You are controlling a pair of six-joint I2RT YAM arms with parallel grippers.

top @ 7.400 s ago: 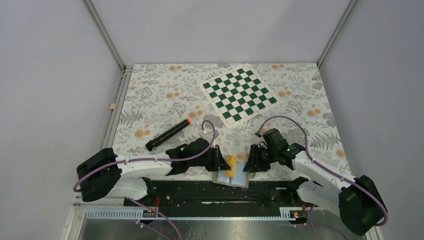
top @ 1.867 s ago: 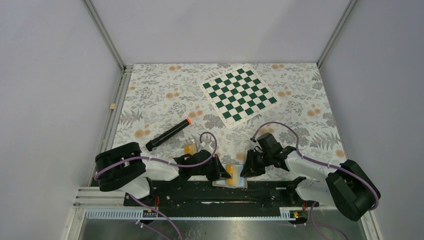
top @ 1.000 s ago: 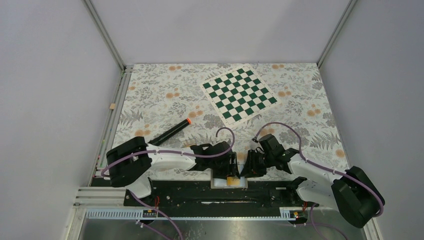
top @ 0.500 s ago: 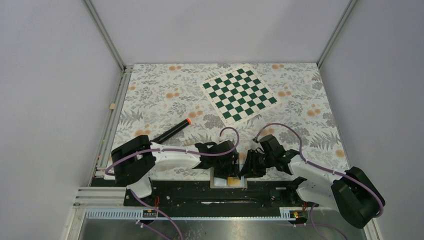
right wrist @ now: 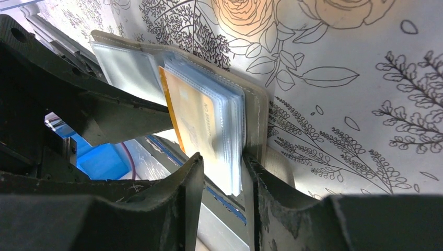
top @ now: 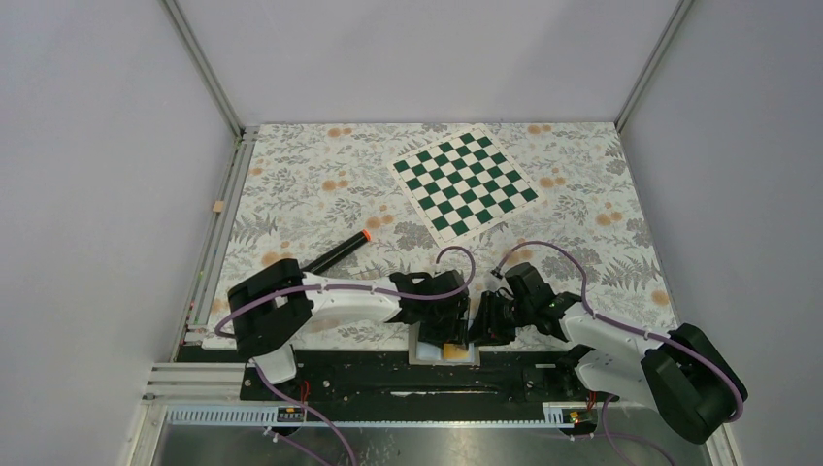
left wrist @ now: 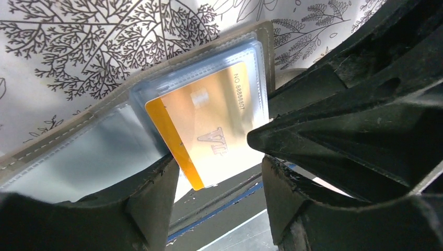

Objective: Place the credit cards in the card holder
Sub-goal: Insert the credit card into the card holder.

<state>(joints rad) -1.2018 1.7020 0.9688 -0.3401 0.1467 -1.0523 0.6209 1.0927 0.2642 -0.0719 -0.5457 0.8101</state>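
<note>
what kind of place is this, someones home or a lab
Most likely a robot lab test cell: a left arm and right arm bolted to a black rail, plain grey walls with metal framing, and props like a chessboard.

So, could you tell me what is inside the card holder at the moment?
One orange-yellow credit card sits partly in a clear pocket of the card holder, its lower end sticking out. The neighbouring pocket looks empty. Sleeves stacked behind are covered.

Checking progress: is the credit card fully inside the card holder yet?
Partly in. The credit card has its top under a clear sleeve of the card holder; its lower end sticks out.
</note>
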